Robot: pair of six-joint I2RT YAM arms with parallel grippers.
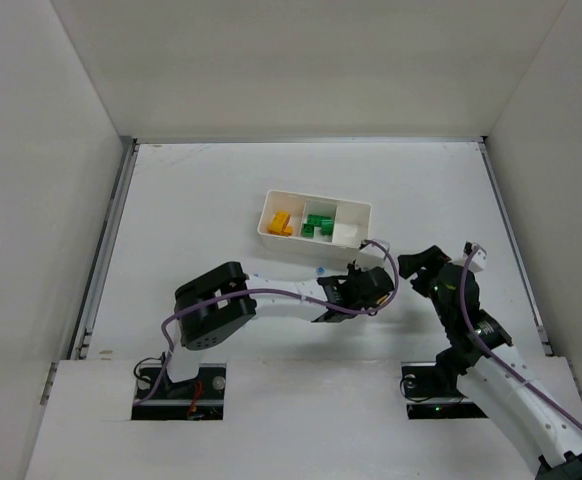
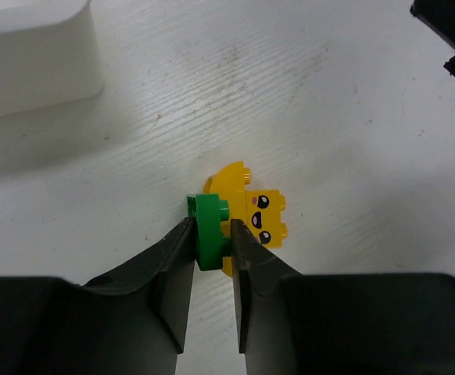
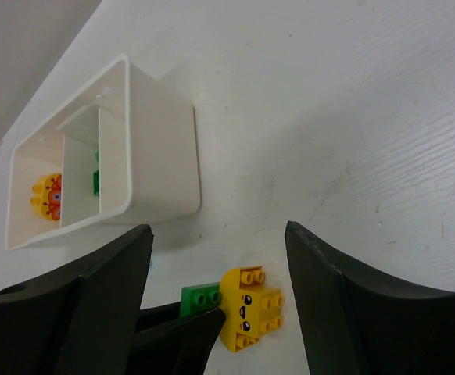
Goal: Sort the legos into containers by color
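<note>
My left gripper (image 2: 210,244) is shut on a small green brick (image 2: 209,231) standing on edge on the table. That brick touches a yellow brick (image 2: 252,209) with a printed face. In the right wrist view the same green brick (image 3: 200,297) and yellow brick (image 3: 252,308) lie low between the fingers of my right gripper (image 3: 218,230), which hovers open above them. The white three-compartment tray (image 1: 301,246) holds yellow-orange bricks (image 1: 281,222) in its left cell and green ones (image 1: 318,224) in the middle. From above, the left gripper (image 1: 359,292) hides both loose bricks.
A tiny light-blue brick (image 1: 320,270) lies on the table just left of the left gripper. The tray's outer wall (image 2: 32,70) stands close beyond the held brick. The right gripper (image 1: 426,268) is just right of the left one. Walls enclose the table.
</note>
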